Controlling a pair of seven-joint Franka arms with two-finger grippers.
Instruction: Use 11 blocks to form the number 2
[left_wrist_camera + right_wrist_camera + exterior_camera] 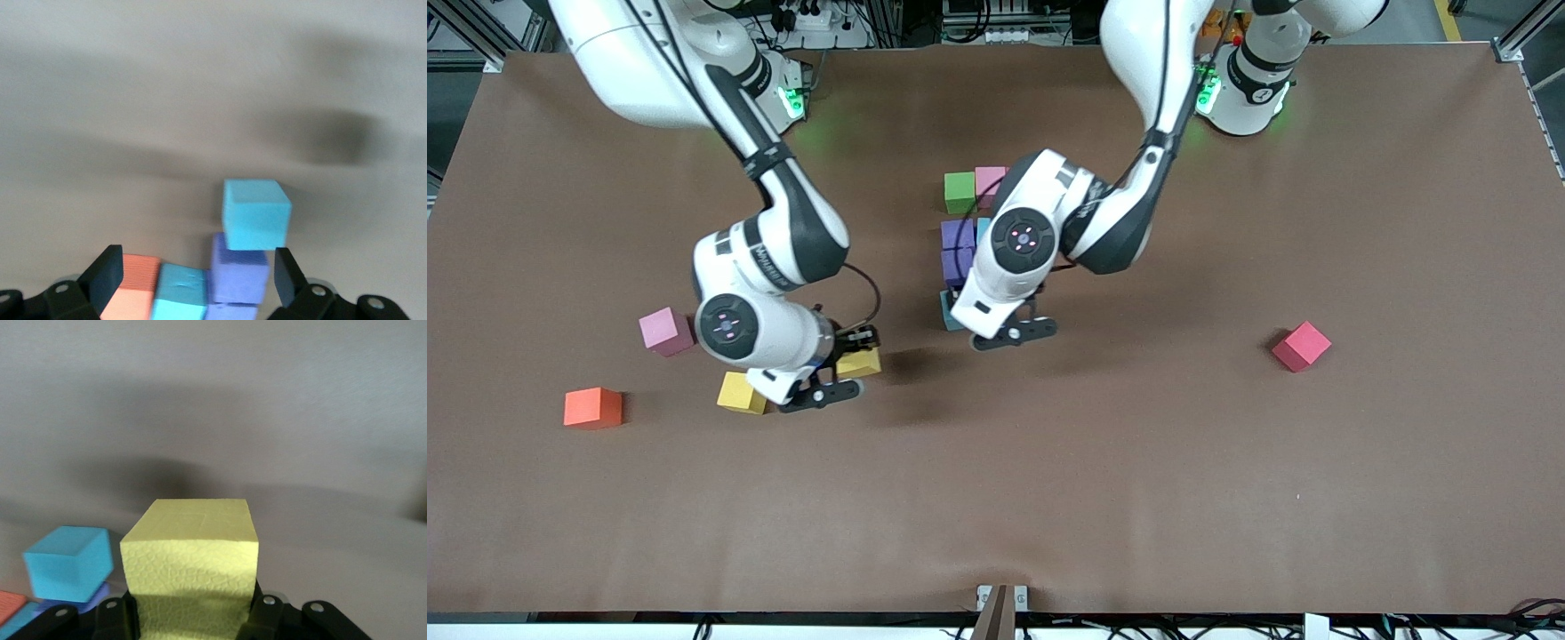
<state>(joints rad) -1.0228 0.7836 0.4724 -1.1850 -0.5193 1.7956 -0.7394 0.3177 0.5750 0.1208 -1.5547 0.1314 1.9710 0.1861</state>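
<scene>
Orange block (592, 408) sits lowest, lower left. My right gripper (845, 373) clamps a yellow block (191, 563), light, soft foam; I'd grip flat sides. Left gripper (1018, 331) hangs open, mid-frame.

Bare brown table (1138, 498) lies along the whole edge nearest the front camera and around the lone crimson block (1301, 346) toward the left arm's end. The left gripper (1014, 333), jaws wide, hangs over the block cluster (959, 249), closing access from above. Toward the right arm's end, the pink block (665, 331), orange block (592, 407) and yellow block (741, 393) stand apart, with gaps between them.
</scene>
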